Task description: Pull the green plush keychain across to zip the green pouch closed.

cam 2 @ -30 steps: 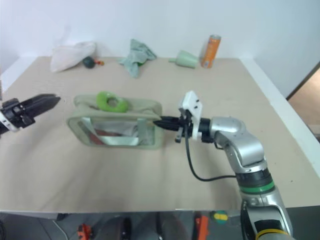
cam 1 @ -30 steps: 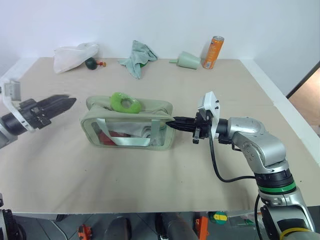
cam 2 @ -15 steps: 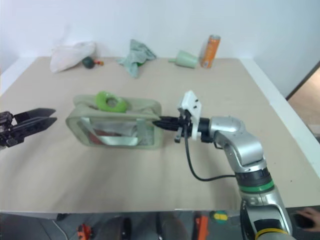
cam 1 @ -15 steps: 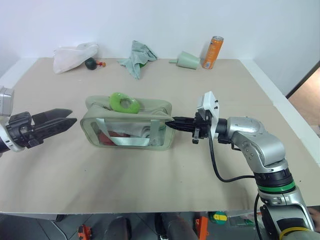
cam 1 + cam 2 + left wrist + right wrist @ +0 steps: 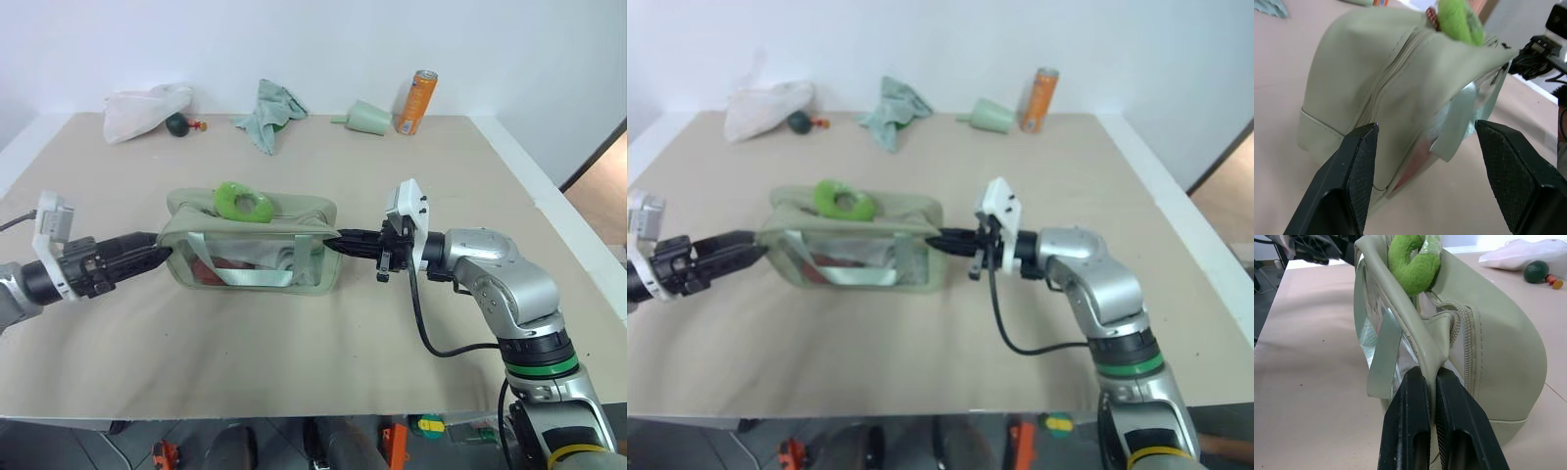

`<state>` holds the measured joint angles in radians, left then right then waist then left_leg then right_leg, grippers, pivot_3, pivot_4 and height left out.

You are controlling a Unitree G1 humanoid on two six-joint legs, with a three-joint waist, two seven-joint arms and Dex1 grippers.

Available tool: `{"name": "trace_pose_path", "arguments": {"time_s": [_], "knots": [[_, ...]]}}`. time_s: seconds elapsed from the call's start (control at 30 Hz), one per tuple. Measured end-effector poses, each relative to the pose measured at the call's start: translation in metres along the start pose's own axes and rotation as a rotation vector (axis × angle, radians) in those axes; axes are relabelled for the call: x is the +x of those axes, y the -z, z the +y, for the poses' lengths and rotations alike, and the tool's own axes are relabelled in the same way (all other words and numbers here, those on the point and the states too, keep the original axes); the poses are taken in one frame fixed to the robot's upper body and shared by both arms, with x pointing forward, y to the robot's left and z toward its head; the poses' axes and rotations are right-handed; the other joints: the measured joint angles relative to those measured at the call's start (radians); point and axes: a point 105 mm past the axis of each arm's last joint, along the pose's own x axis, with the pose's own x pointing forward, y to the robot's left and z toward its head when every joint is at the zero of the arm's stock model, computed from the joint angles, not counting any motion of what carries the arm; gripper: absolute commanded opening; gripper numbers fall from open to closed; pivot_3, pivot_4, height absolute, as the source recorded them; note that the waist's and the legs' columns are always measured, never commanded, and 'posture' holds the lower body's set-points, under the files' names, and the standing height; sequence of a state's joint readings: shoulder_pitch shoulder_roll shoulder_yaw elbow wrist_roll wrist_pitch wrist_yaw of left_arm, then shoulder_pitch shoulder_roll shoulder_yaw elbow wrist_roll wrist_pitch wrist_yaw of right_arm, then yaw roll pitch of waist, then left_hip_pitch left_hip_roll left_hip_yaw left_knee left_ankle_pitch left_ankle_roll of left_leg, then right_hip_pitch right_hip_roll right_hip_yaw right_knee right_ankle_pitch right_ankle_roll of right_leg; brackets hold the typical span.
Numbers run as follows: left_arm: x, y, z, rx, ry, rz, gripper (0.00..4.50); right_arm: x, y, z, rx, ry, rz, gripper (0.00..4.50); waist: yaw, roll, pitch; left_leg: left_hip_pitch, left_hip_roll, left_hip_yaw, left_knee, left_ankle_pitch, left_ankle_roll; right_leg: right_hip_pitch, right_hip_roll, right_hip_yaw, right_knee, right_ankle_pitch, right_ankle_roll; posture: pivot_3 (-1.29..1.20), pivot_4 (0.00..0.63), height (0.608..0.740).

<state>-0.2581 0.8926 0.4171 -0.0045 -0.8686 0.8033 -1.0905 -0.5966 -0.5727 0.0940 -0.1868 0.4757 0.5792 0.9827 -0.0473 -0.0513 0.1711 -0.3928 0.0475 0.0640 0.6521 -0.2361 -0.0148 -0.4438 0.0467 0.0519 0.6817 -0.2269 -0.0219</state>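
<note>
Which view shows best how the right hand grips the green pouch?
The right wrist view: the right hand is shut on a seam of the boxy sage-green fabric pouch. The eye views show only contact at its end; the left wrist view shows it far off.

We see our right gripper (image 5: 343,240) reaching in level from the right, its two black fingers (image 5: 1415,431) pinched on the end seam of the boxy pale sage-green fabric pouch (image 5: 250,245). Our left gripper (image 5: 157,253) lies level at the pouch's opposite end, fingers (image 5: 1354,166) spread wide on either side of it.
</note>
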Motion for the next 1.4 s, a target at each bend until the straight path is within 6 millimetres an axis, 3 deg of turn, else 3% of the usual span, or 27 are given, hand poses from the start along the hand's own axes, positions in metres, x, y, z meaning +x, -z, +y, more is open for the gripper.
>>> {"name": "trace_pose_path", "arguments": {"time_s": [0.03, 0.17, 0.37, 0.63, 1.07, 1.27, 1.4], "knots": [[0.003, -0.001, 0.001, 0.003, 0.003, 0.001, 3.25, 0.0, 0.0, 0.0, -0.002, 0.001, 0.001, 0.0, 0.0, 0.0, 0.0, 0.0, 0.0, 0.0, 0.0, 0.0, 0.0, 0.0, 0.0, 0.0, 0.0, 0.0, 0.0, 0.0, 0.15, 0.74], [0.011, -0.01, 0.005, 0.011, 0.002, -0.029, 2.16, 0.0, -0.001, 0.001, -0.003, 0.002, 0.003, 0.0, 0.0, 0.0, 0.0, 0.0, 0.0, 0.0, 0.0, 0.0, 0.0, 0.0, 0.0, 0.0, 0.0, 0.0, 0.0, 0.0, 0.15, 0.74], [0.018, -0.01, 0.005, -0.008, 0.02, -0.058, 0.1, -0.002, -0.001, 0.002, -0.006, 0.004, 0.008, 0.0, 0.0, 0.0, 0.0, -0.001, 0.0, 0.0, 0.0, 0.0, 0.0, 0.0, 0.0, 0.0, 0.0, 0.0, 0.0, 0.0, 0.15, 0.74], [0.022, -0.009, 0.004, -0.002, 0.007, -0.057, 0.03, -0.003, 0.0, 0.001, 0.002, 0.008, 0.013, 0.0, 0.001, 0.0, 0.0, -0.001, -0.001, 0.0, 0.0, 0.0, 0.0, 0.0, -0.001, 0.0, 0.0, 0.0, 0.0, 0.0, 0.15, 0.74], [0.032, -0.004, -0.001, 0.012, -0.002, -0.058, 0.0, -0.022, -0.025, -0.014, 0.076, 0.079, -0.123, 4.47, 0.008, 0.0, 0.0, -0.001, -0.003, 0.0, 0.001, 0.0, 0.0, 0.001, -0.003, 0.001, -0.001, 0.0, 0.001, 0.0, 0.15, 0.74], [0.036, -0.003, -0.004, 0.013, 0.001, -0.065, 0.0, -0.046, -0.032, -0.033, 0.064, 0.186, -0.127, 4.47, 0.014, 0.0, 0.0, -0.001, -0.004, 0.0, 0.002, 0.0, 0.0, 0.002, -0.003, 0.001, -0.001, 0.001, 0.002, 0.0, 0.15, 0.74], [0.04, -0.003, -0.007, 0.004, 0.014, -0.083, 0.0, -0.063, -0.062, -0.049, 0.014, 0.218, -0.178, 4.47, 0.015, 0.0, 0.0, -0.001, -0.004, 0.0, 0.002, 0.0, 0.001, 0.002, -0.004, 0.001, -0.001, 0.001, 0.002, 0.0, 0.15, 0.74]]}}
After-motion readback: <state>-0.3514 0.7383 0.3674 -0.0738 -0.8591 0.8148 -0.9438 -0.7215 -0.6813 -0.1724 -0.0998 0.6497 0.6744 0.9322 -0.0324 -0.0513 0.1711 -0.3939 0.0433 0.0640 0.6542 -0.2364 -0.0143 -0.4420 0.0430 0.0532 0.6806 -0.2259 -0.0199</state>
